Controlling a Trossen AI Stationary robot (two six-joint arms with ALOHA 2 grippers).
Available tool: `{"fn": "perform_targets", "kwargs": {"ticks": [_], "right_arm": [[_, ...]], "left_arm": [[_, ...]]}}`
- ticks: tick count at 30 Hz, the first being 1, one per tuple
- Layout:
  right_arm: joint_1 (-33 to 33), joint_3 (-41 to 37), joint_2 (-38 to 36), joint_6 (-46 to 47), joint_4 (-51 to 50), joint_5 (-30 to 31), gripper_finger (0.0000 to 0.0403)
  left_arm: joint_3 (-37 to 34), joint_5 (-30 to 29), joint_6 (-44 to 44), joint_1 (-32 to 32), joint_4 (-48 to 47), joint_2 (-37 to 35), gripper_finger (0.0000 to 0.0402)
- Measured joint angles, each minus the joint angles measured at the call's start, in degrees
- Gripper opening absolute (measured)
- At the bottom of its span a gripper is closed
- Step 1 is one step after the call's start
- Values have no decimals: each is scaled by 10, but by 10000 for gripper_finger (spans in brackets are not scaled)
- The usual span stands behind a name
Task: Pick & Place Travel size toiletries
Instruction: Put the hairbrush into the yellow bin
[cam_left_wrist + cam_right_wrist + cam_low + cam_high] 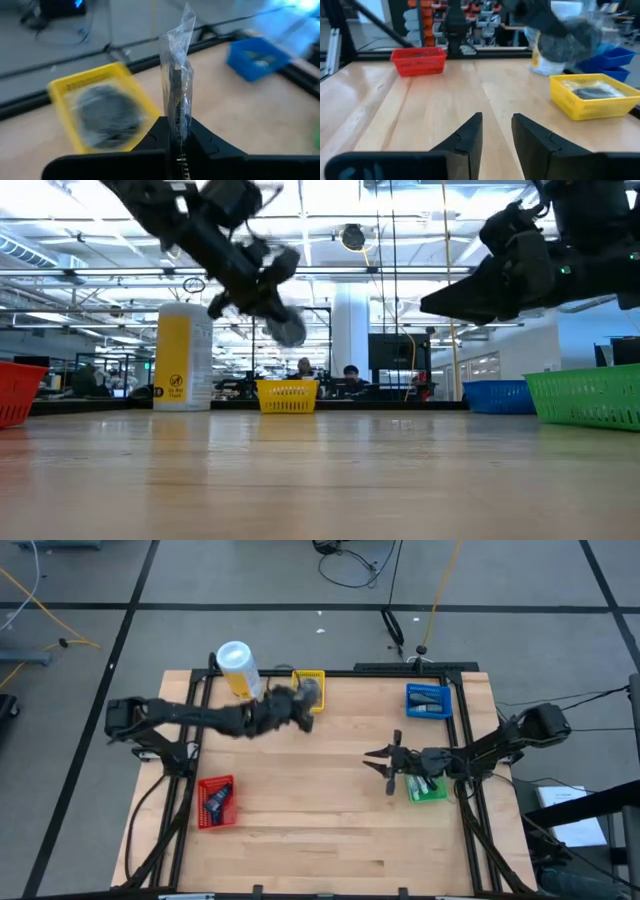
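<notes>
Left gripper (300, 703): jaws clamped on a clear-wrapped dark grey round disc (176, 107), edge-up, just beside and above the small yellow plastic tray (308, 678).
Right gripper (385, 762): jaws parted, empty, well apart from that tray.

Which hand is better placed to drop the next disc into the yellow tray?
Left. The left hand already grips a wrapped grey disc beside the yellow tray; the right hand hangs open and empty near the green tray.
</notes>
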Motion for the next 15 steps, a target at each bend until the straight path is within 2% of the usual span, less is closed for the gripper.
{"fn": "perform_targets", "kwargs": {"ticks": [6, 11, 15], "right_arm": [[0, -14, 5, -2, 28, 28, 89], [0, -13, 5, -4, 32, 27, 89], [0, -14, 5, -4, 32, 26, 89]], "left_arm": [[-2, 71, -53, 112, 22, 41, 54], [0, 109, -58, 145, 131, 90, 58], [-1, 138, -53, 160, 178, 124, 60]]}}
